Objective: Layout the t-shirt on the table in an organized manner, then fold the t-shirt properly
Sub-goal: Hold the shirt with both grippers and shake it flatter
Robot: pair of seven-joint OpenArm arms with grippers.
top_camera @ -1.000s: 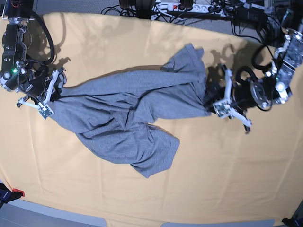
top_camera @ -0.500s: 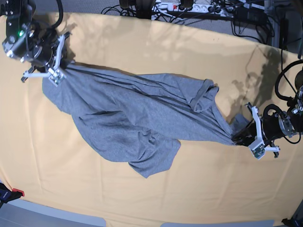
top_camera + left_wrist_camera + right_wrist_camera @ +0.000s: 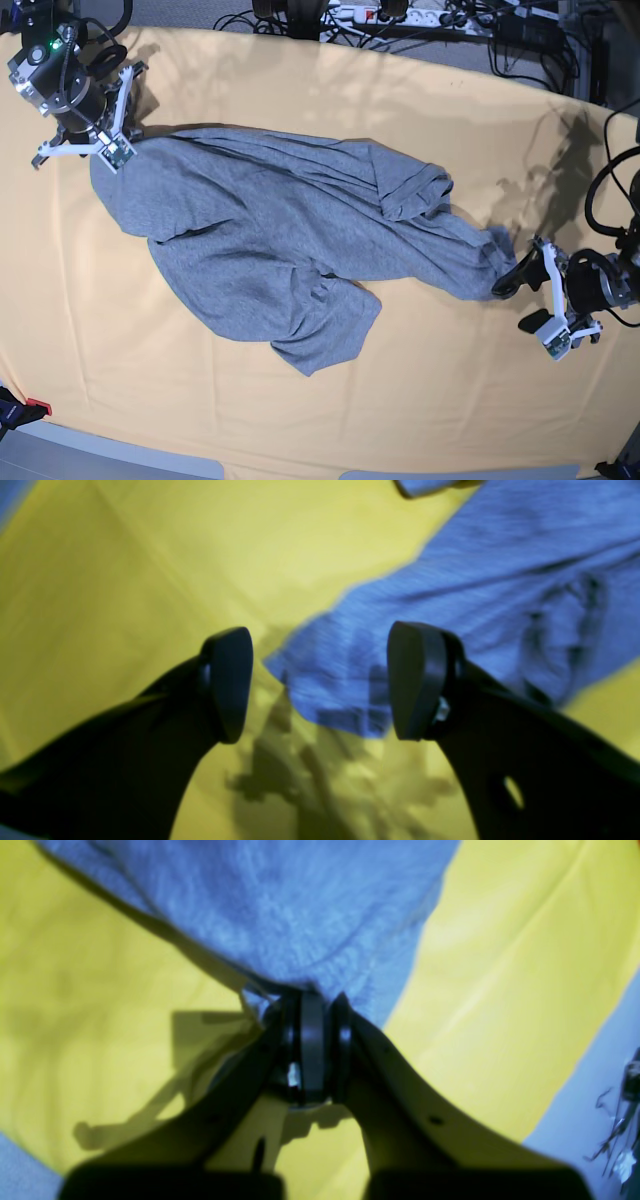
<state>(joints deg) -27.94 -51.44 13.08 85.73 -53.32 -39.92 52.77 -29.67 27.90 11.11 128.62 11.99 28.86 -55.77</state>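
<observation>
The grey t-shirt (image 3: 270, 240) lies crumpled in a long diagonal band across the orange table (image 3: 300, 80), from far left to mid right. My right gripper (image 3: 122, 148) is at the shirt's far-left corner. In the right wrist view this gripper (image 3: 312, 1005) is shut on a pinch of the t-shirt (image 3: 275, 905). My left gripper (image 3: 522, 298) stands open just past the shirt's right end. In the left wrist view its jaws (image 3: 320, 685) are wide apart and hold nothing. The loose tip of the t-shirt (image 3: 475, 580) lies on the table (image 3: 125, 555) beyond them.
Cables and a power strip (image 3: 400, 15) run along the table's far edge. A small red and black object (image 3: 30, 408) sits at the near left corner. Bare cloth stretches in front of the shirt toward the near edge (image 3: 300, 465).
My left gripper has opened and let go of the shirt's right end, which now rests slack on the table. My right gripper still holds the far-left corner and has moved a little way and up.
</observation>
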